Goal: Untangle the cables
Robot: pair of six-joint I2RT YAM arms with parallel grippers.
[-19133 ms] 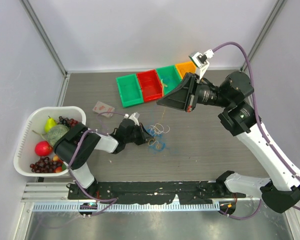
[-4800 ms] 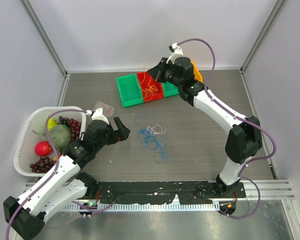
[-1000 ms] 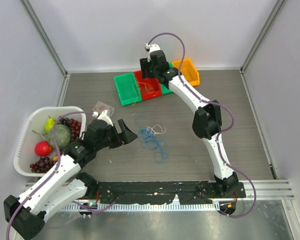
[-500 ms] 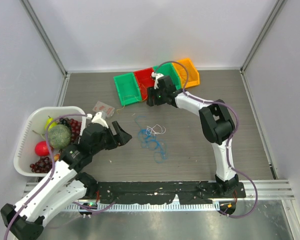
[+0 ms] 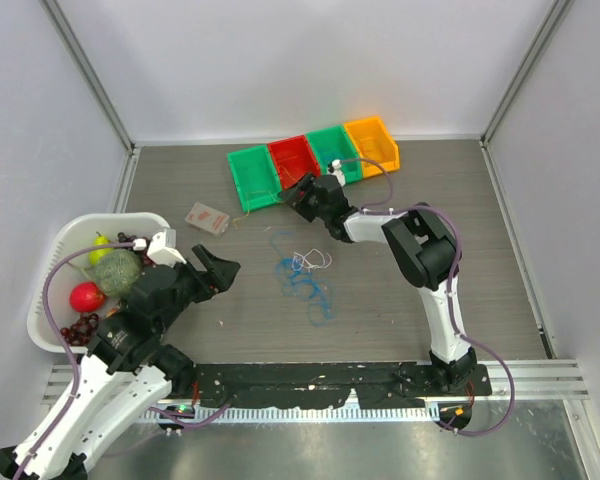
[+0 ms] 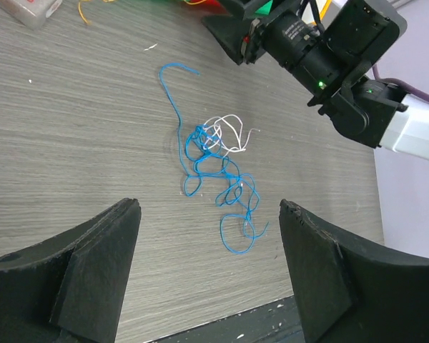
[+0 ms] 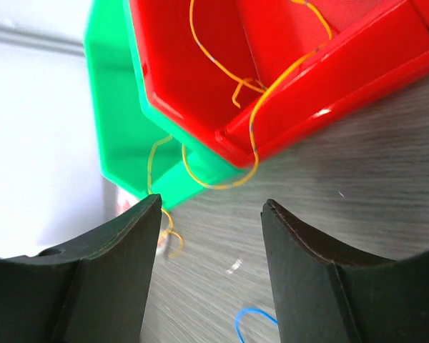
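Observation:
A blue cable [image 5: 307, 283] lies in loose loops mid-table, knotted with a small whitish cable [image 5: 316, 260]. In the left wrist view the blue cable [image 6: 216, 174] and the whitish cable [image 6: 231, 134] lie just beyond my open left gripper [image 6: 209, 209]. An orange-yellow cable [image 7: 252, 125] spills from the red bin [image 7: 286, 78] over the green bin [image 7: 118, 136] onto the table. My right gripper [image 7: 211, 206] hovers open and empty just before those bins, with a blue cable end [image 7: 254, 319] below it. From above, the left gripper [image 5: 220, 274] is left of the tangle and the right gripper [image 5: 296, 194] is beyond it.
A white basket [image 5: 52, 262] of fruit stands at the left edge. A small clear packet [image 5: 207, 217] lies near it. A second green bin [image 5: 332, 150] and an orange bin [image 5: 372, 141] continue the row at the back. Grey walls enclose the table.
The right gripper has come down from above the bins to low over the table in front of them. The left arm has drawn back toward the near left, its gripper now open.

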